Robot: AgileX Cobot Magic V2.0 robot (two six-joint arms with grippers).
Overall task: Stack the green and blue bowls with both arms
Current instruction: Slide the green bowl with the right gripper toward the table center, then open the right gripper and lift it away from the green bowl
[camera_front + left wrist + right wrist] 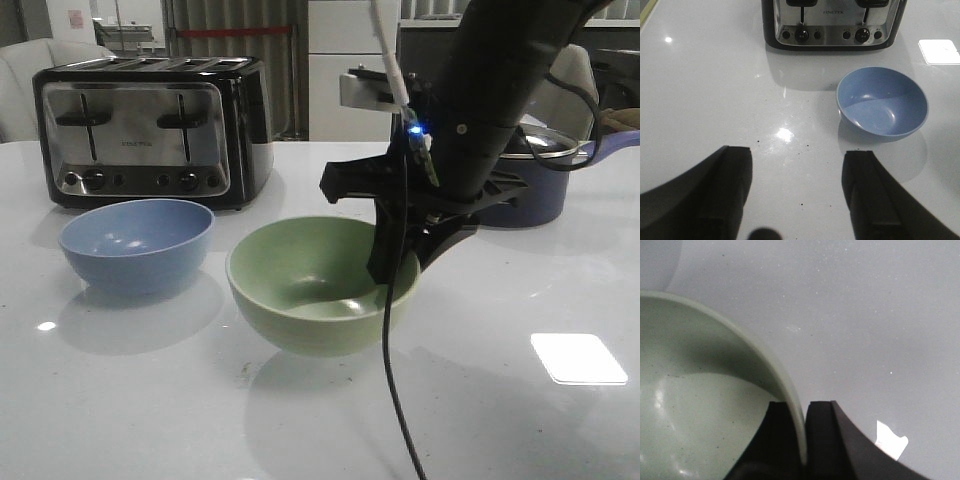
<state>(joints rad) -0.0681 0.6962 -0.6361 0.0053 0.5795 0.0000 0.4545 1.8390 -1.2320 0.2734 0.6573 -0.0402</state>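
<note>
In the front view, the right arm [500,110] is reaching down from the upper right of the frame at a slant, its right gripper [392,262] dipping over the right-hand rim of the green bowl [310,285], which is held tilted just above the centre of the white desk [150,400]; a thin black cable [395,380] is hanging from the arm toward the bottom edge. The blue bowl [136,243] is standing apart at the left, in front of the toaster [150,130], and a dark lidded saucepan [540,180] is showing behind the arm at the right. In the left wrist view, the left gripper [797,195] is hovering above bare desk with its jaws spread wide and holding nothing, while the blue bowl [882,103] is lying right of centre, below the toaster [832,22] at the top. In the right wrist view, the right gripper [805,440] is pinching the green bowl [700,415] at its rim, one finger inside the wall and one outside, the jaws narrowed onto it at the bottom centre.
</note>
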